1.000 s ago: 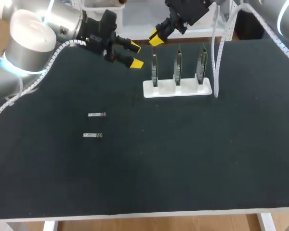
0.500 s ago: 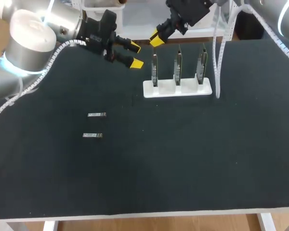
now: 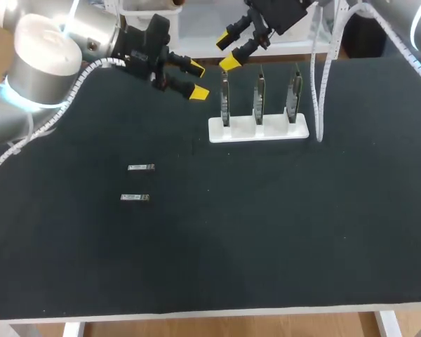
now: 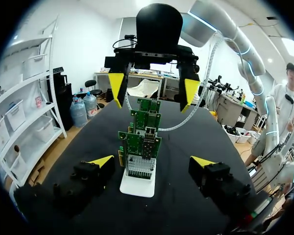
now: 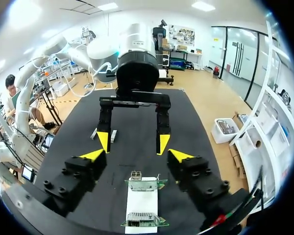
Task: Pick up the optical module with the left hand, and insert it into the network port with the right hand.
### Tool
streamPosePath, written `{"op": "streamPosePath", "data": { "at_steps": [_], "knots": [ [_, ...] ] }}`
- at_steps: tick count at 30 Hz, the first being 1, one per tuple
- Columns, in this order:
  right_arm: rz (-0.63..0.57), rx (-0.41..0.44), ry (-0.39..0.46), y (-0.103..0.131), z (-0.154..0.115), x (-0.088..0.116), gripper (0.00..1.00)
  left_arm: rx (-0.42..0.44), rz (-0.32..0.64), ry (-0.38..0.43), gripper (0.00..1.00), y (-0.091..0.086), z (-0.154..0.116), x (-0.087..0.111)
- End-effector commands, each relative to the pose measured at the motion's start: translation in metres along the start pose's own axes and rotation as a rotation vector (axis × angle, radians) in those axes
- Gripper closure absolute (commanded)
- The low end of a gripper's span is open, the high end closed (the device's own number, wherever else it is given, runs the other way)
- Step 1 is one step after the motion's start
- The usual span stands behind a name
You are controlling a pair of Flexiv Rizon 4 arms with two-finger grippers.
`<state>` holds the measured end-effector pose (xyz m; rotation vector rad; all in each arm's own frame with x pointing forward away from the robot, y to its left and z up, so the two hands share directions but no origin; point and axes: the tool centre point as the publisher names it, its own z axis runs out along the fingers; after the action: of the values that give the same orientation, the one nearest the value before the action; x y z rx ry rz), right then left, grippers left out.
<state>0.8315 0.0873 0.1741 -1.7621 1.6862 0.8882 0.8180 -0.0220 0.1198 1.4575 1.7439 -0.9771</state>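
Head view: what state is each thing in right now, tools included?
Left tool: open, empty, above the table.
Right tool: open, empty, up by the boards.
Far optical module: lying flat, not picked up.
Near optical module: lying flat, not picked up.
Three boards: upright in white stand.

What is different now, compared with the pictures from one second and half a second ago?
The right gripper, above the white stand, now shows two yellow tips spread apart where one showed before; it seems to have opened. It holds nothing. The left gripper, open and empty, the two optical modules and the stand kept their places.
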Motion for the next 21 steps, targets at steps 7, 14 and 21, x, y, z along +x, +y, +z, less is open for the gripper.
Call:
{"op": "streamPosePath", "data": {
  "at_steps": [7,14,21],
  "knots": [
    [-0.008,-0.712,-0.013,-0.0031,-0.0013,-0.0001,1.0,0.003,-0.003,0.006,0.0,0.0019,0.0004,-0.0014],
    [-0.009,-0.705,-0.016,-0.002,-0.0019,-0.0002,1.0,0.003,-0.003,0.006,0.0,0.0019,0.0004,-0.0014],
    [-0.01,-0.693,-0.013,-0.0022,-0.0047,0.0002,1.0,0.003,-0.003,0.006,0.0,0.0019,0.0004,-0.0014]
  ]
}}
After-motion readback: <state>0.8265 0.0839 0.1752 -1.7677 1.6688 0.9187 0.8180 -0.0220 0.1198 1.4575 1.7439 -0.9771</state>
